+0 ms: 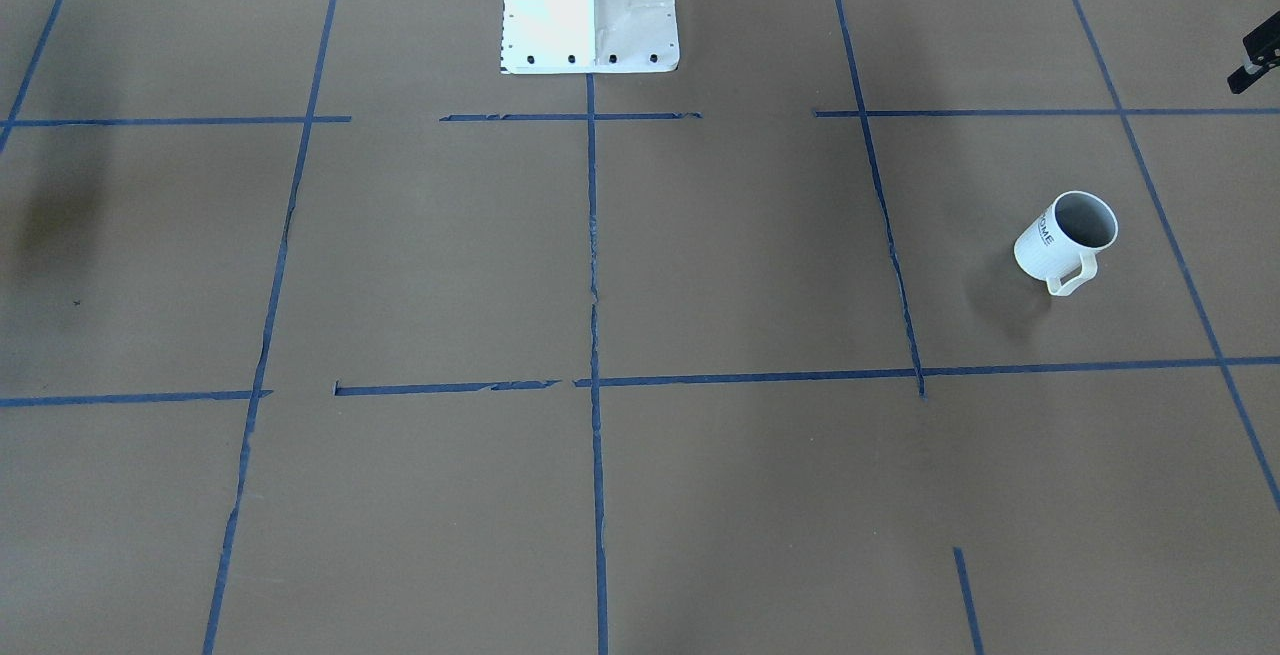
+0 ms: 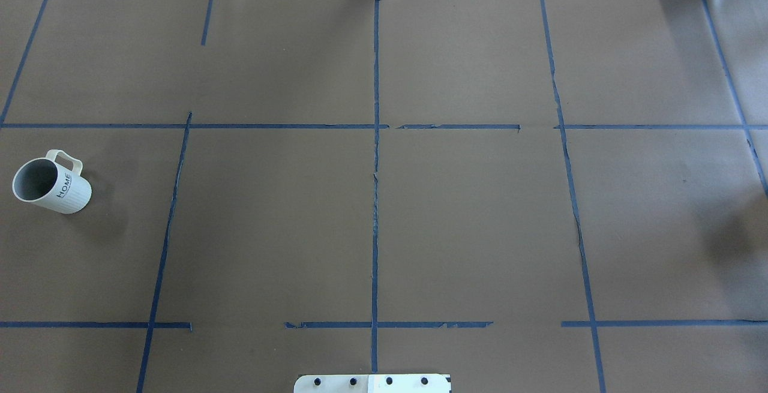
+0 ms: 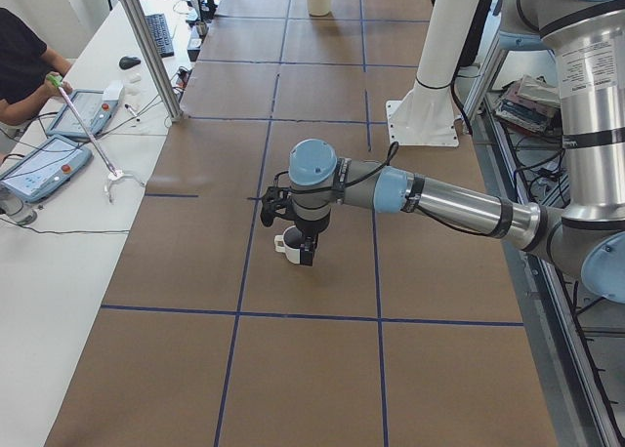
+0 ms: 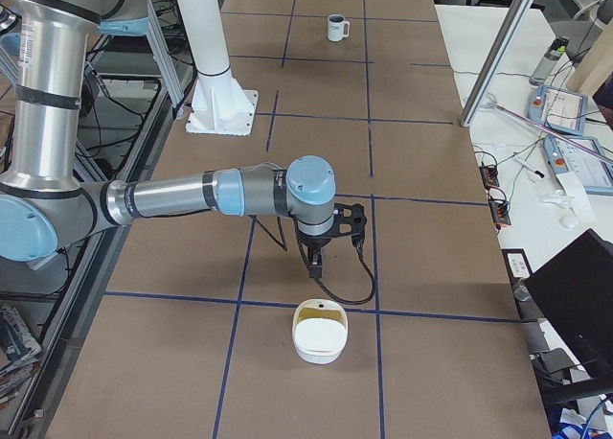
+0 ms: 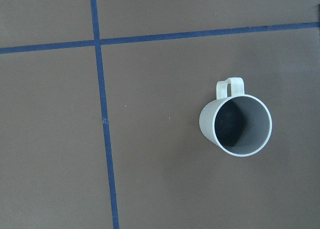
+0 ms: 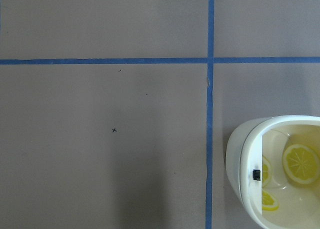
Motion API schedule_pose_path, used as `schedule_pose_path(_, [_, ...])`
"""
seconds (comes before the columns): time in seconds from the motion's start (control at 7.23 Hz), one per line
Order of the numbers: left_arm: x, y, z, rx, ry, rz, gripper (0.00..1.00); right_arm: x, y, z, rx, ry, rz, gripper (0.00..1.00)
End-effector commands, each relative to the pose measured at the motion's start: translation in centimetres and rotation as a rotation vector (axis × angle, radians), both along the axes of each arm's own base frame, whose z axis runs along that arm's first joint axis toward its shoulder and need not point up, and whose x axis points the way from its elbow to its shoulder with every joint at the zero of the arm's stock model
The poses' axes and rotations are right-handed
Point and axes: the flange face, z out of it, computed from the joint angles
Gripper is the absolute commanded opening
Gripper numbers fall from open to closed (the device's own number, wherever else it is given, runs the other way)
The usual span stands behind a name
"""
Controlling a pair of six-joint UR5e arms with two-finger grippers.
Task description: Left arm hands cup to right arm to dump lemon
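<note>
The cup (image 2: 51, 183) stands upright on the surface (image 2: 468, 219) beneath the left fingers (image 3: 306, 254). Both arms' finger closure cannot be told.

Your left arm (image 3: 439, 198) and right arm (image 4: 182, 197) reach out level; left end effector (image 3: 305, 254) and right end effector (image 4: 316, 259) point down, grip unreadable.

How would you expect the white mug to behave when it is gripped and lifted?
The mug looks rigid, so it should keep its shape when pinched. Its inside appears empty, so it is probably light. Upright, it seems unlikely to roll, though a high push might tip it.
</note>
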Motion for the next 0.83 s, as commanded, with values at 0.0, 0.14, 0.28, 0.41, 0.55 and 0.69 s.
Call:
schedule_pose_path(0.0, [0.1,-0.4,0.2,-0.002,-0.001,0.001,1.00,0.0,0.1,0.1,0.001,0.000,0.000,1.00])
schedule_pose_path(0.14, [0.2,-1.1,0.7,-0.007,-0.003,0.002,1.00,0.0,0.1,0.0,0.001,-0.002,0.000,1.00])
schedule_pose_path(0.28, [0.4,-2.4,0.8,-0.007,-0.002,0.001,1.00,0.0,0.1,0.0,0.001,-0.002,0.000,1.00])
schedule_pose_path(0.41, [0.4,-2.5,0.6,-0.004,-0.001,0.001,1.00,0.0,0.1,0.0,0.001,-0.003,0.000,1.00])
schedule_pose_path(0.55, [0.4,-2.5,0.6,-0.002,-0.001,0.001,1.00,0.0,0.1,0.0,0.001,-0.003,0.000,1.00])
schedule_pose_path(0.69, [0.4,-2.5,0.6,-0.002,-0.001,0.001,1.00,0.0,0.1,0.0,-0.001,-0.003,0.000,1.00])
